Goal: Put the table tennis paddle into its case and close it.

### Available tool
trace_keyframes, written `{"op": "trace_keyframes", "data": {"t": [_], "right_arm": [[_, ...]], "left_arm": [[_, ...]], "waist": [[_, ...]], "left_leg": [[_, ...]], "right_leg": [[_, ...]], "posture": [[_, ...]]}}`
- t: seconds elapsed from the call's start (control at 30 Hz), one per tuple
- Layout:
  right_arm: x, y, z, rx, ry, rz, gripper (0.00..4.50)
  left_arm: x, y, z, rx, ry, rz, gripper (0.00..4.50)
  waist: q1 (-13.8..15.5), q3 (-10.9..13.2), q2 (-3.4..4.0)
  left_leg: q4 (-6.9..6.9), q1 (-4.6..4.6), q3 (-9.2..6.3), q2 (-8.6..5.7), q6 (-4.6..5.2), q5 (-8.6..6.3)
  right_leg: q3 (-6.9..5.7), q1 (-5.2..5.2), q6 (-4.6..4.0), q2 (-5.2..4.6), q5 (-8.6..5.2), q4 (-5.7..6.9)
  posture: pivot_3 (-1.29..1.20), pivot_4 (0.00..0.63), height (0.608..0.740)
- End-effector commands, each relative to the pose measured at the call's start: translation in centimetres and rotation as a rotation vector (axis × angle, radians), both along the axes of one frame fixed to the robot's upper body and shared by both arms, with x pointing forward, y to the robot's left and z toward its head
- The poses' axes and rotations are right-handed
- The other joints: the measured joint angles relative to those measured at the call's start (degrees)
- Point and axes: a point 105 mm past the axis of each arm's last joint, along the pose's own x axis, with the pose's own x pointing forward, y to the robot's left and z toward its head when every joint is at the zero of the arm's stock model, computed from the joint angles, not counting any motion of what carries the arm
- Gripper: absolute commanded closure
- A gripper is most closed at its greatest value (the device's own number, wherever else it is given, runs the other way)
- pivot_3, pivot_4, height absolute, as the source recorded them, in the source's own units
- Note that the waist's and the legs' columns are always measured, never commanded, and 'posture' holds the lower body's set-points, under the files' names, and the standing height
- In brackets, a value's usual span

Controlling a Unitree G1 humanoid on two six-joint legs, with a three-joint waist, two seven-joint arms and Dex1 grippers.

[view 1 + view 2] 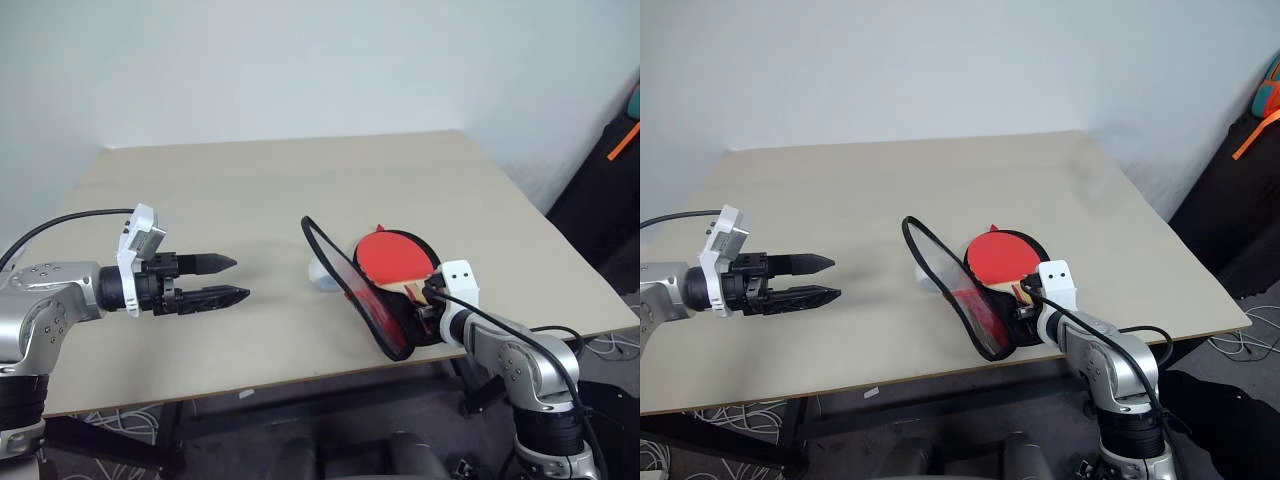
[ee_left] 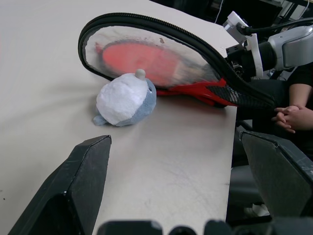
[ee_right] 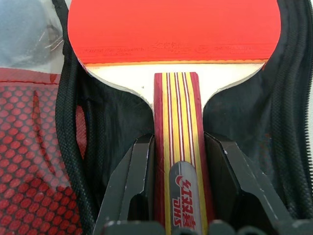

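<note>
right wrist view: the right fingers [image 3: 178, 196] are closed on the handle of the table tennis paddle [image 3: 174, 29], one black finger on each side of the striped wood.
paddle: its red round face lies flat inside the open case [image 1: 385, 310], on the black lining, with the handle sticking out toward the right arm.
case: it sits on the counter [image 1: 250, 190] near the front right edge. its lid stands up on the left side of the paddle, with the black zipper rim curving up and over. the red and black mesh end is down by the handle.
left fingers: the left fingers [image 1: 215, 279] are wide open and hold nothing. they hang over the counter, well apart from the case, and point toward it.
little toy: a small soft white and blue toy [image 2: 125, 99] lies on the counter just beside the lid, on its left side.
person: folded hands [image 2: 292, 116] show past the counter edge in the left wrist view.
</note>
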Motion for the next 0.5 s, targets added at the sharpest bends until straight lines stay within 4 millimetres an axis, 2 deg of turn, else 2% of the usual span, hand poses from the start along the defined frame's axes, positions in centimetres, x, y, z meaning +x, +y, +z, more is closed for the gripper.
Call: {"op": "trace_keyframes", "data": {"t": [0.03, 0.23, 0.5], "right_arm": [[0.9, -0.8, 1.2, -0.029, -0.065, -0.038, 3.3], [1.0, -2.1, 1.3, -0.052, -0.069, -0.07, 3.3], [1.0, -2.1, 1.0, -0.081, -0.068, -0.063, 3.3]], "left_arm": [[0.0, -0.1, 0.8, -0.008, -0.041, -0.006, 0.0], [0.0, -0.1, 0.7, -0.012, -0.039, -0.003, 0.0], [0.2, -0.2, 0.7, -0.015, -0.041, -0.007, 0.0]], "waist": [[0.02, 0.0, 0.0], [0.05, 0.0, 0.0], [0.04, 0.0, 0.0]], "left_leg": [[0.0, 0.0, 0.0, 0.0, 0.0, 0.0], [0.0, 0.0, -0.01, -0.01, 0.0, 0.0], [0.0, 0.0, 0.0, -0.01, 0.0, 0.0]], "right_leg": [[0.0, 0.0, 0.0, 0.0, 0.0, 0.0], [0.0, 0.0, 0.0, -0.01, 0.0, 0.0], [0.0, 0.0, -0.02, -0.01, -0.02, -0.01]], "posture": [[0.0, 0.0, 0.74], [0.0, 0.0, 0.74], [0.0, 0.0, 0.74]]}}
